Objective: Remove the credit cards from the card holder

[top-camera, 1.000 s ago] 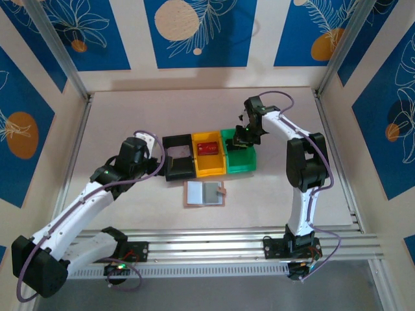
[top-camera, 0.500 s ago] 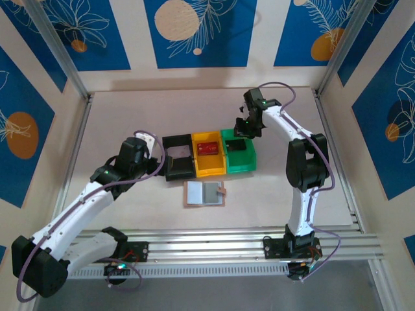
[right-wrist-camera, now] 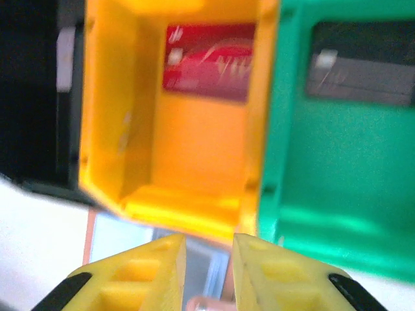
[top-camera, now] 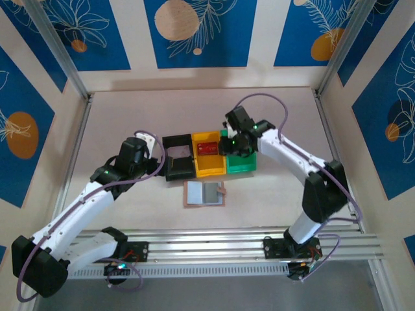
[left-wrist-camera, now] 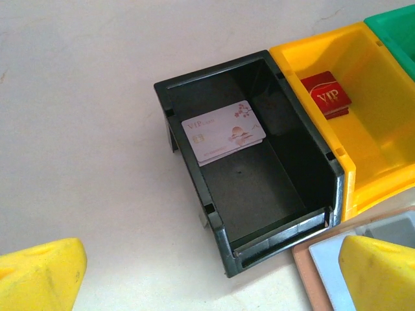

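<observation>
Top external view: the card holder (top-camera: 204,193) is seen lying opened flat on the surface (top-camera: 130,116), its tan-brown border framing pale grey-white pockets, with a small snap tab at its right edge. The credit cards (top-camera: 208,148) are found in the row of bins beyond it. A pale card (left-wrist-camera: 224,131) printed "VIP" rests in the black bin (left-wrist-camera: 194,188) directly ahead of the left end effector (left-wrist-camera: 211,259). A dark red card (left-wrist-camera: 326,95) with the same lettering lies in the yellow bin (left-wrist-camera: 382,168) to that end effector's right. A dark grey card (right-wrist-camera: 360,65) is laid in the green bin (right-wrist-camera: 337,188), ahead and to the right of the right end effector (right-wrist-camera: 209,259). The left end effector is spread fully wide and nothing is held in it. The fingers (right-wrist-camera: 139,272) of the right end effector are parted by a narrow gap, with nothing gripped between them. In the right wrist view everything is blurred, so the print on the cards cannot be read. In that view the holder is partly covered by the fingers and cut off by the lower edge. In the left wrist view a mere corner of the holder is caught beside the right fingertip. Whether any card is tucked in the pockets cannot be told.
</observation>
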